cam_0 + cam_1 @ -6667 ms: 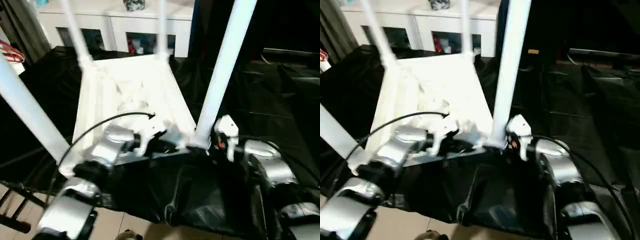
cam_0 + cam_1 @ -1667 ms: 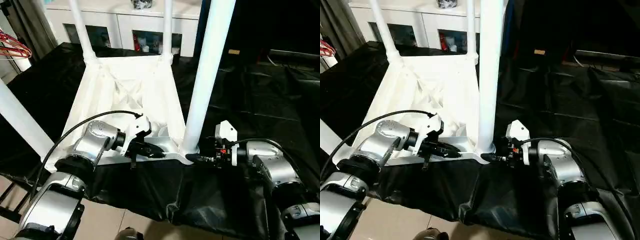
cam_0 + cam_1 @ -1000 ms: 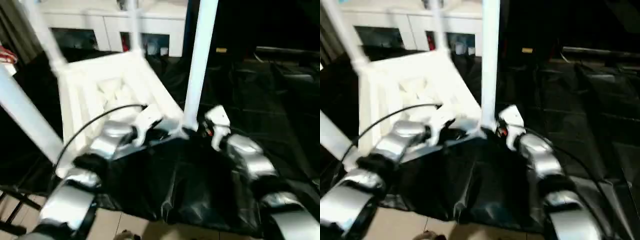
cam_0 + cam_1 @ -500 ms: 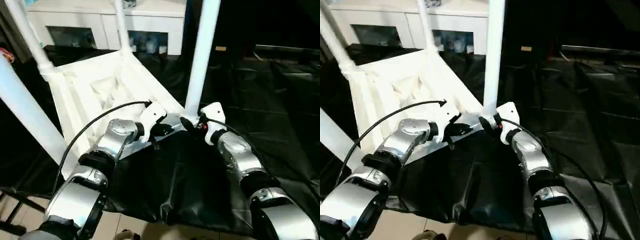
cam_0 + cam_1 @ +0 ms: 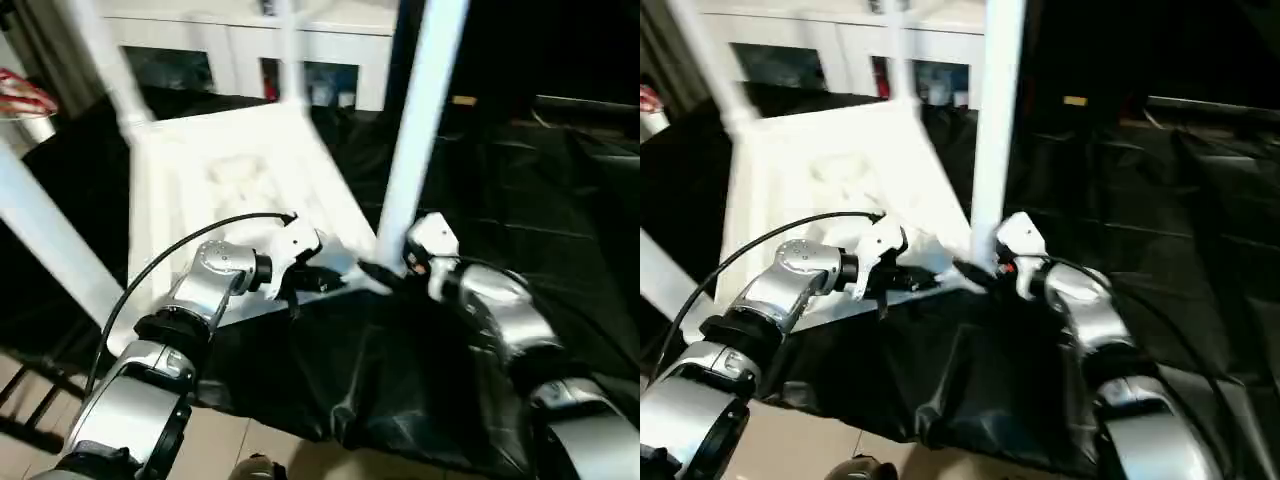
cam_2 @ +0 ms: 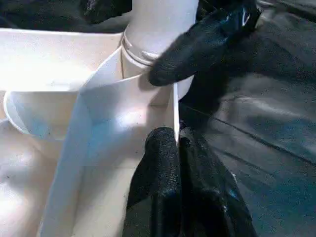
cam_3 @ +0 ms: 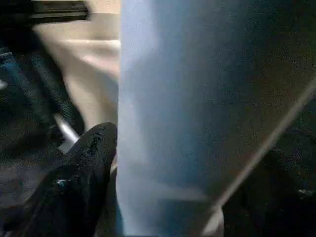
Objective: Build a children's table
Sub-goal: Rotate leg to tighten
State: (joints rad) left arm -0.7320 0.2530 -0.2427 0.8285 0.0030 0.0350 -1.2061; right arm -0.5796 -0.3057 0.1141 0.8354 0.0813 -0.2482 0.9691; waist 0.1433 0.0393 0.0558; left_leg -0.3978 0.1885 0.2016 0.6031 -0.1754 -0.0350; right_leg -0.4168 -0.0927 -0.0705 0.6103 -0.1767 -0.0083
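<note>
Where the black sheet (image 5: 400, 380) hangs over the near edge of the desk, a strip of pale floor (image 5: 250, 440) below it. Just beyond, two silver forearms reaching in from either side, a black cable (image 5: 190, 245) arching over the left one. Left end effector (image 5: 325, 283) lying at the near rim of the table (image 5: 230, 180), its fingers (image 6: 160, 182) pressed together, tips against the thin edge wall beside the corner socket; impossible to tell whether that wall is nipped between them. Right end effector (image 5: 375, 272) at the same corner from the other side, fingers spread, one finger (image 7: 84, 173) lying against the foot of the near right leg (image 5: 415, 130). From the left wrist, that same finger (image 6: 197, 44) resting on the ringed base of the leg, just above the socket. Table upside down on the sheeted desk, ribbed underside up, turned a little askew to the near edge. Near right leg standing upright in its socket and running out of the top of the picture. Near left leg (image 5: 50, 240) slanting up and out toward the left edge. Further back, two more legs, far left (image 5: 100, 60) and far right (image 5: 290, 50), rising from the far corners, both blurred. At the left edge, something of red wire (image 5: 25, 95). Behind everything, a white cabinet (image 5: 250, 40) with glass doors, and darkness to its right.
</note>
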